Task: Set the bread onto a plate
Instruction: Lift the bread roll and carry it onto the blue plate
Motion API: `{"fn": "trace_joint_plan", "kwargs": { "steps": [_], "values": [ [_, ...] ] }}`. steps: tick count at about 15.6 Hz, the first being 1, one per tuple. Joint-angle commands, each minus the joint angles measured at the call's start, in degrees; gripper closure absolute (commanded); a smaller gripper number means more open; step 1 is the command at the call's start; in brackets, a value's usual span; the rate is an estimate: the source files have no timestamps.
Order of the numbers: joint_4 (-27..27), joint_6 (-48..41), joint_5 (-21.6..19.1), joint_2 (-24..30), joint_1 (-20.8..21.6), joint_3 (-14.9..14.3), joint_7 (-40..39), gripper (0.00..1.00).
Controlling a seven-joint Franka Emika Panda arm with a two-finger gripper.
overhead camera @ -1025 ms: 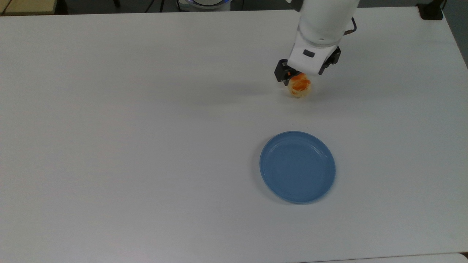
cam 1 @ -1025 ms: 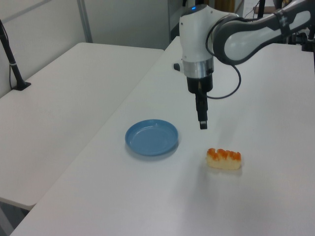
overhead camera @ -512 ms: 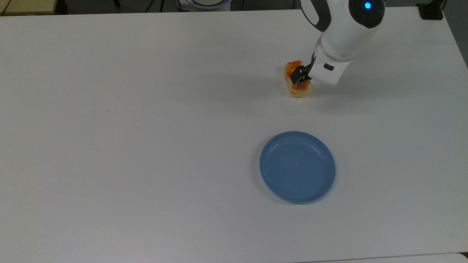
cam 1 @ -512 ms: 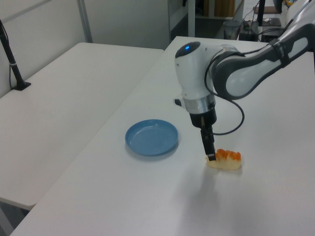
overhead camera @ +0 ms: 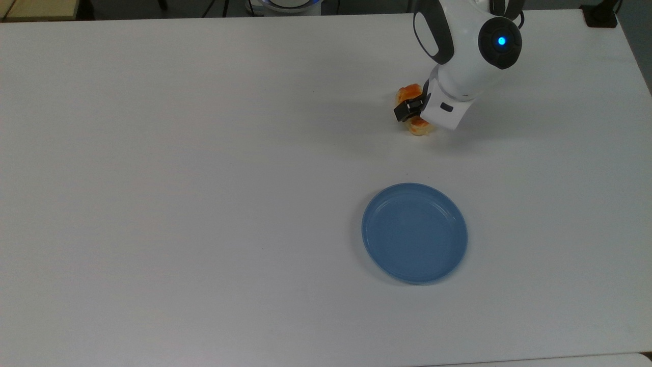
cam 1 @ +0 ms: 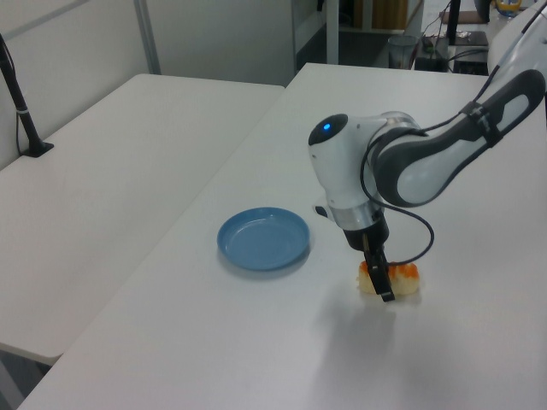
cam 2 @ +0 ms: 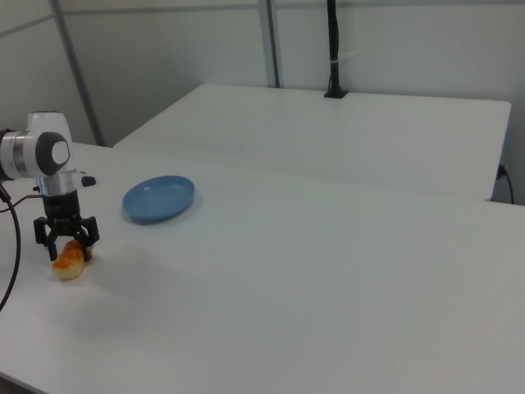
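The wide white bench (overhead camera: 204, 204) carries the round blue plastic plate (overhead camera: 414, 232), well apart from the end effector (cam 2: 67, 238). The end effector stands open astride the small orange-topped yellow bread (cam 2: 70, 261), one finger on each side.

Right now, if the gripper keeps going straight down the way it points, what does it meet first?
The gripper straddles the small orange-topped bun, fingers open on either side. Going further down, it would probably meet the white table first, though the palm might press the bun before that.
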State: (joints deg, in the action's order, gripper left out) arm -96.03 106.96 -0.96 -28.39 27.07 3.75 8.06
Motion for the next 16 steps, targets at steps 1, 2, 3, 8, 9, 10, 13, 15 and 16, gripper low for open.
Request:
{"fn": "trace_joint_plan", "kwargs": {
  "steps": [1, 2, 3, 8, 9, 10, 13, 15, 16],
  "values": [
    [-2.1, 1.7, 0.9, 1.3, 1.1, -1.1, -0.2, 0.49],
    [-1.9, 1.7, 0.8, 1.4, 0.8, -1.2, -0.2, 0.63],
    [-1.6, 1.6, 0.8, 1.6, 0.4, -1.3, -0.2, 0.72],
    [5.6, 2.2, 0.1, 1.6, -4.5, -1.4, 0.2, 0.70],
    [6.8, 2.3, 0.3, 1.4, -5.6, -1.4, 0.2, 0.69],
    [8.0, 3.0, 0.3, 1.2, -6.8, -1.5, 0.3, 0.68],
    [10.2, 11.0, 0.3, 0.7, -8.3, -1.6, 0.8, 0.64],
    [10.2, 17.5, 0.6, -0.6, -9.1, -1.6, 3.0, 0.64],
    [11.0, 20.5, 1.0, -1.8, -9.1, -1.6, 4.8, 0.64]
  ]
}}
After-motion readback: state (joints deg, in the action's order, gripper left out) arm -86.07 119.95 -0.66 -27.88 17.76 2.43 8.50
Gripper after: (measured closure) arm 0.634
